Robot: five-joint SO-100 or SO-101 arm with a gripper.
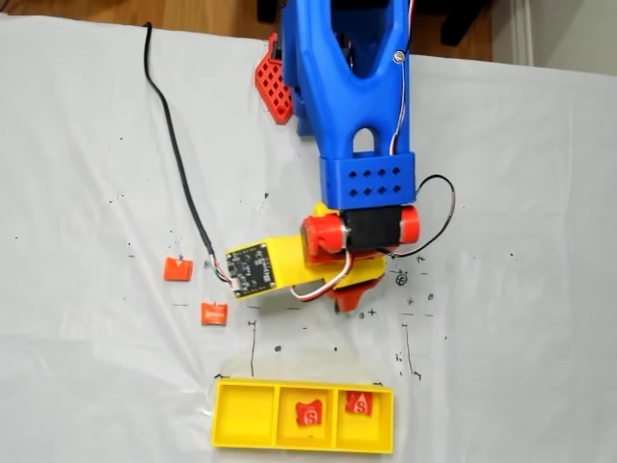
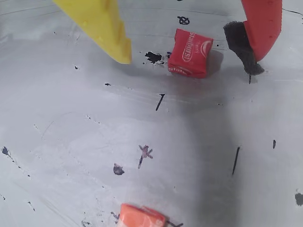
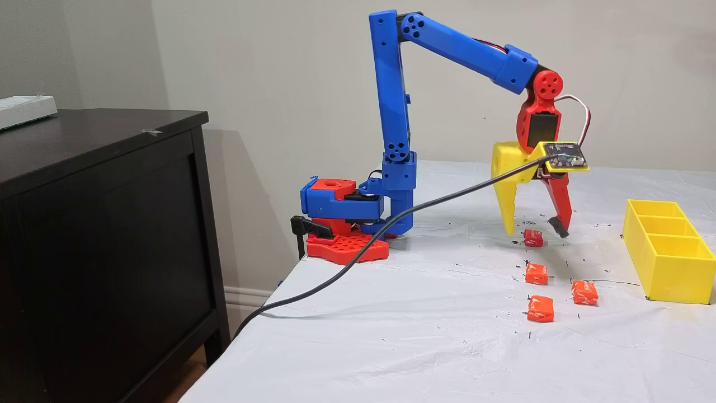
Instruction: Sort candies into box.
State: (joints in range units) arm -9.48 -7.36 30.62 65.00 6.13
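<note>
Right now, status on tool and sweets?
Tool open, straddling one sweet on the table. Two sweets already in the tray. Three loose nearby. Nothing in the way.

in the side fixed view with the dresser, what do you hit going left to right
dark cabinet → arm base → yellow finger → red candy between the open tool tips → red finger → yellow tray

Candy (image 2: 190, 52) wrapper glossy; box (image 3: 671, 268) smooth plastic (tablecloth (image 3: 391, 336) matt, ink-speckled).
</note>
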